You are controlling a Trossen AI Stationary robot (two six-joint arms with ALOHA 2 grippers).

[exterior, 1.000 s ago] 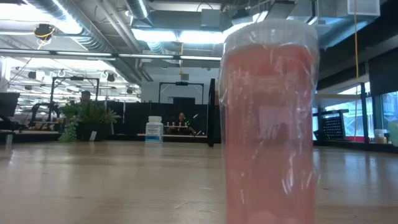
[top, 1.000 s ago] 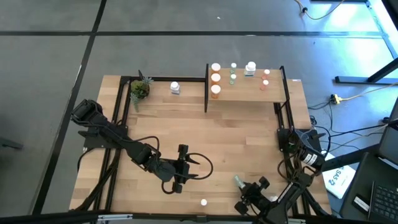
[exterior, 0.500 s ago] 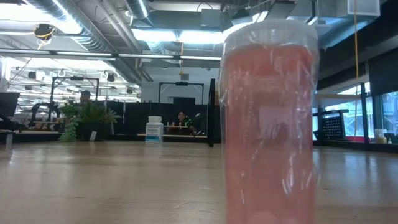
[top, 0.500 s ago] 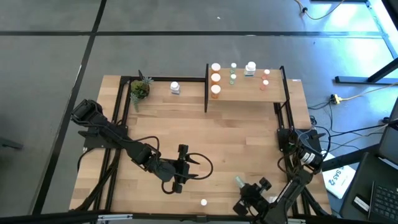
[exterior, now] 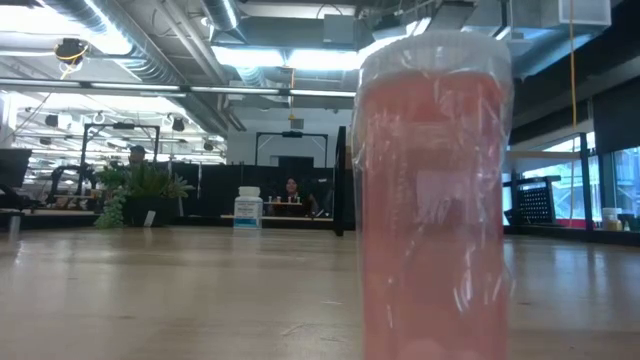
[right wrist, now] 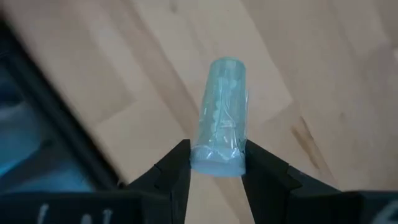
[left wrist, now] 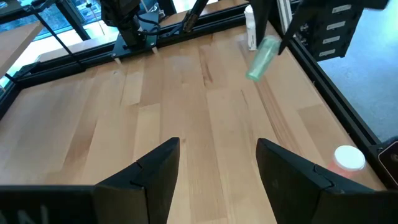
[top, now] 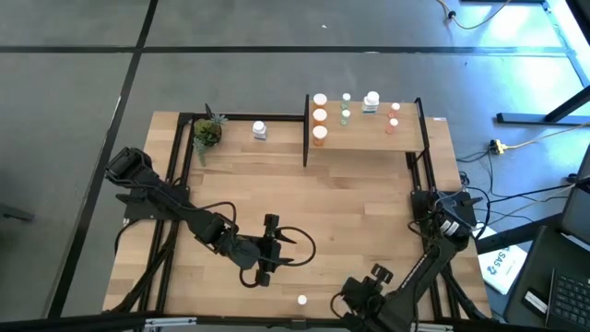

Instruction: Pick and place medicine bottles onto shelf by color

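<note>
My right gripper (right wrist: pixel 216 155) is shut on a green medicine bottle (right wrist: pixel 221 106) over the table's near right part (top: pixel 358 291). The bottle also shows in the left wrist view (left wrist: pixel 263 58). My left gripper (left wrist: pixel 217 158) is open and empty above the table's middle (top: pixel 277 249). A pinkish-red bottle with a white cap (top: pixel 301 300) stands on its base near the front edge and fills the low view (exterior: pixel 435 200). The shelf (top: pixel 364 136) at the far right carries orange (top: pixel 319 116), green (top: pixel 345 112), white (top: pixel 371 101) and pink bottles (top: pixel 394 115). My right gripper pinches the green bottle between its two fingers at its pale end (right wrist: pixel 214 163). The rest of the bottle sticks out forward past the fingertips. In the left wrist view the bottle hangs tilted below the fingers (left wrist: pixel 268 28), clear of the table.
A white bottle (top: pixel 259 130) and a small potted plant (top: pixel 207 132) stand at the table's far left part. Black frame rails (top: pixel 175 175) run along the table's left and right sides. Bare wood (top: pixel 359 203) lies between the arms and the shelf.
My right gripper has moved with the green bottle toward the table's near edge and a little to the left. The bottle, seen ahead of the gripper in the earlier high views, no longer shows there.
</note>
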